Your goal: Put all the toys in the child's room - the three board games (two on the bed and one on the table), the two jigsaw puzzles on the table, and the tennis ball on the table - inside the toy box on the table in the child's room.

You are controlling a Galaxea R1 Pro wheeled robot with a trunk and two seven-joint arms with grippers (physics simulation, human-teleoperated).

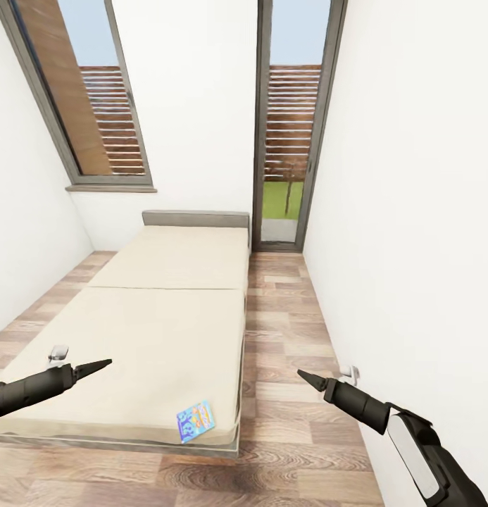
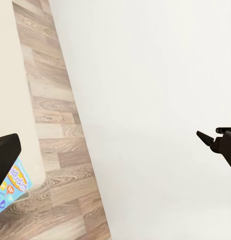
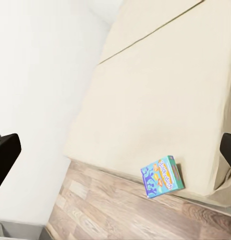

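Note:
One board game (image 1: 196, 420), a flat blue box with colourful print, lies on the beige bed (image 1: 159, 324) at its near right corner. The box also shows in the left wrist view (image 2: 8, 187) and the right wrist view (image 3: 160, 176). My left gripper (image 1: 103, 365) hovers over the bed's near left part, well left of the box. Over the floor to the right of the bed hangs my right gripper (image 1: 305, 377). Both are open and hold nothing. In the right wrist view the fingers (image 3: 3, 157) stand wide apart at the picture's edges. The table, toy box, puzzles and ball are out of view.
A white wall (image 1: 413, 246) runs close along the right, leaving a narrow strip of wood floor (image 1: 286, 338) between it and the bed. A glass door (image 1: 289, 127) stands at the far end and a window (image 1: 89, 91) at the far left.

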